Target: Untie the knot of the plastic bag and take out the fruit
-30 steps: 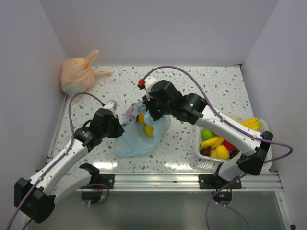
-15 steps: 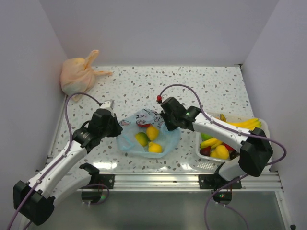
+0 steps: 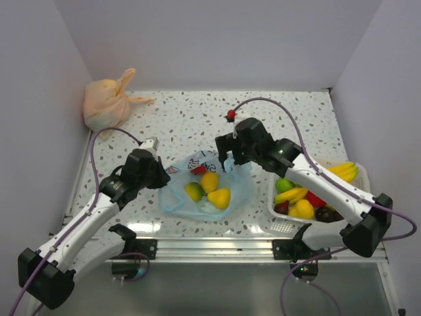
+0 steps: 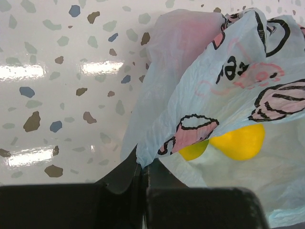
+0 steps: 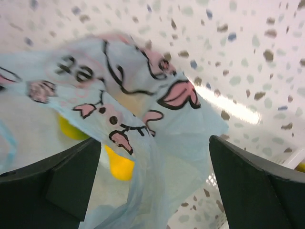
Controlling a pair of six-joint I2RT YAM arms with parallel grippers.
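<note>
plastic bag (image 3: pixel 238 189): open, fruit (image 3: pixel 209 181) inside | left hand (image 3: pixel 167 173): at edge

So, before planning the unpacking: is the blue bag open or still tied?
Open. Seen from above, the bag lies spread with its mouth wide, and the fruit sits uncovered inside.

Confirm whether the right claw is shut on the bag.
No: the right claw stands wide open around the loose bag.

You had a white speckled tabletop (image 3: pixel 177 122). Directly on it: light-blue plastic bag (image 3: pixel 238 191) lying slumped near ctr, tied peach-orange bag (image 3: pixel 105 106) in far-left corner, white basket (image 3: pixel 283 227) w/ fruit (image 3: pixel 302 209) at near-right edge.
</note>
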